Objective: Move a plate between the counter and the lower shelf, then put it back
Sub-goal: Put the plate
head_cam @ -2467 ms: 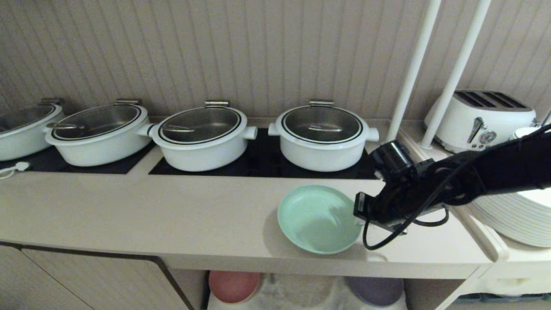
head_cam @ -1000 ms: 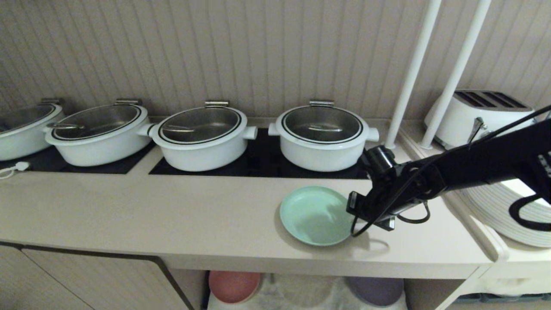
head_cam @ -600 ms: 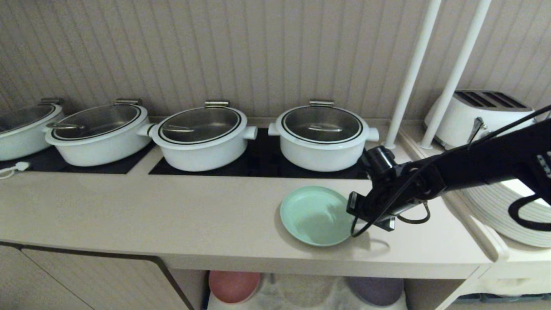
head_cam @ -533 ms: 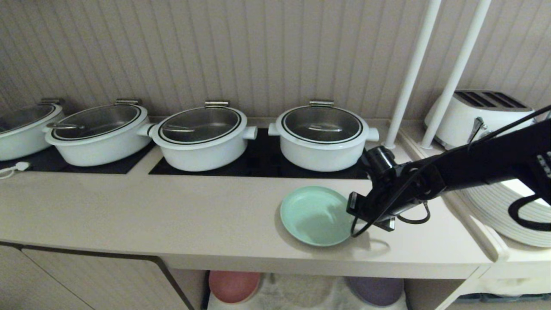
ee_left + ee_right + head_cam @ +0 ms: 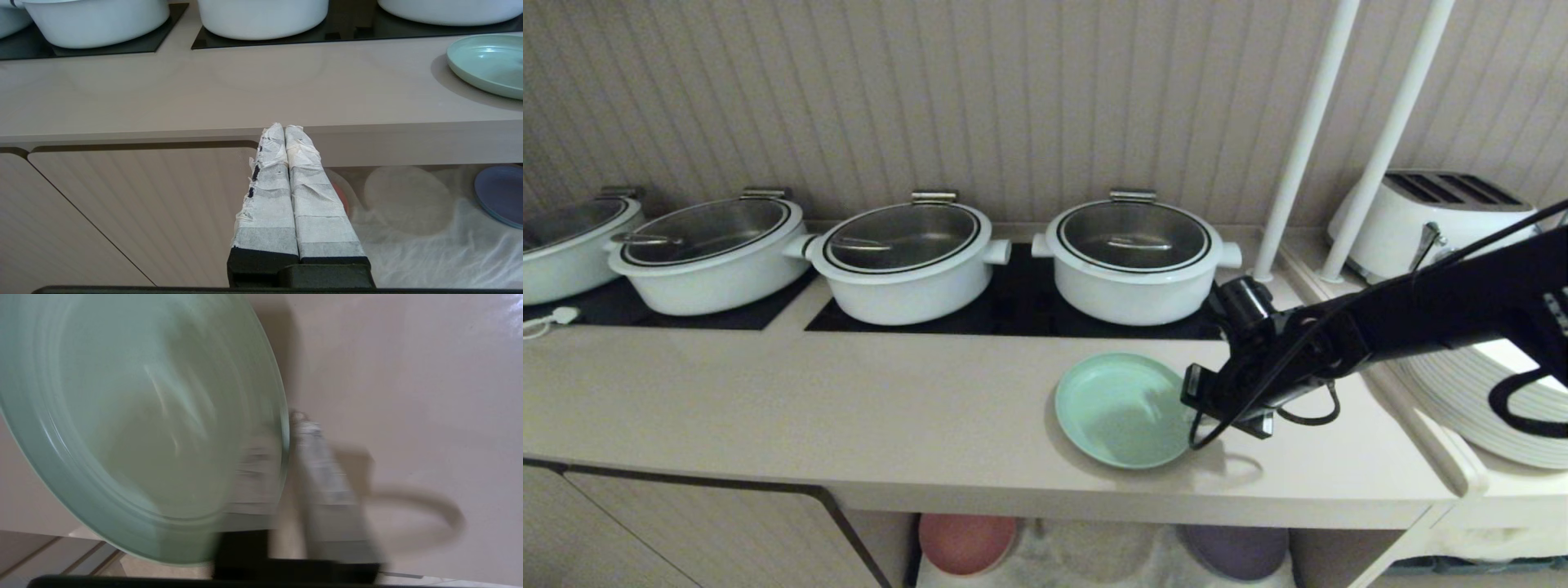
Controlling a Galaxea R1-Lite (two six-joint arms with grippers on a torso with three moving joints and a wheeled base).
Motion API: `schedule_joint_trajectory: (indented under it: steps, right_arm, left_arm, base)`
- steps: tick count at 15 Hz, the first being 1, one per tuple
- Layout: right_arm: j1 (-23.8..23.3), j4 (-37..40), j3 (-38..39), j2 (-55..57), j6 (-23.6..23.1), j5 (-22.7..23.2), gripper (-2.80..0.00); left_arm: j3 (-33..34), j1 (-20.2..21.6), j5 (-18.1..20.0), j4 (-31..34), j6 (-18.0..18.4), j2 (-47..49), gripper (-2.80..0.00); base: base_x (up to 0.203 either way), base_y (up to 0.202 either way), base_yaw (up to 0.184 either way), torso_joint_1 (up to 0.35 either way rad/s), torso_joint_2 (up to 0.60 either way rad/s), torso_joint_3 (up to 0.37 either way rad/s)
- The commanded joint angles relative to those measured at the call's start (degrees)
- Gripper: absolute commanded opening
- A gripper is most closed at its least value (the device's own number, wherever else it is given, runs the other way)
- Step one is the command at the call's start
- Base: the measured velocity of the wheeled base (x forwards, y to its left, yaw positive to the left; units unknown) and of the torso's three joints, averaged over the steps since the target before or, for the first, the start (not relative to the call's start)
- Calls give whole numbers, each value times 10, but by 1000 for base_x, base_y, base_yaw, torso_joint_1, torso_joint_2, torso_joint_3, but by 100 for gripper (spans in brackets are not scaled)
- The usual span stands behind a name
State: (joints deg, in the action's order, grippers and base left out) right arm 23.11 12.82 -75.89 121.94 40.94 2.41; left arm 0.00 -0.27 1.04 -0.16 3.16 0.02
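Note:
The mint-green plate lies flat on the beige counter, near its front edge and in front of the right-hand pot. My right gripper comes in from the right and straddles the plate's right rim. One taped finger is over the inside, the other outside, and a narrow gap shows between them: open. My left gripper is shut and empty, parked low in front of the cabinet below the counter edge. The lower shelf, draped in white cloth, opens below the plate.
Several white lidded pots stand on black hob panels behind. A pink plate and a purple plate sit on the lower shelf. To the right are a white toaster, two white poles and stacked white plates.
Earlier the plate hung tilted in the right gripper; it came down flat on the counter. In the last second the arm kept still and the plate barely shifted.

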Motion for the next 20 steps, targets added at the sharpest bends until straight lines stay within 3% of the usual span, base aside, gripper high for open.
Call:
schedule_joint_trajectory:
  steps: [1, 14, 20]
  right_arm:
    - [0, 0, 1, -2, 2, 0, 0]
    - [-1, 1, 28, -74, -11, -3, 0]
    - [-13, -2, 95, -189, -83, -2, 0]
  left_arm:
    - [0, 0, 0, 0, 0, 0, -280]
    - [0, 0, 0, 0, 0, 0, -280]
    - [0, 0, 0, 0, 0, 0, -280]
  base:
    - [0, 0, 0, 0, 0, 0]
    - [0, 0, 0, 0, 0, 0]
    - [0, 0, 0, 0, 0, 0]
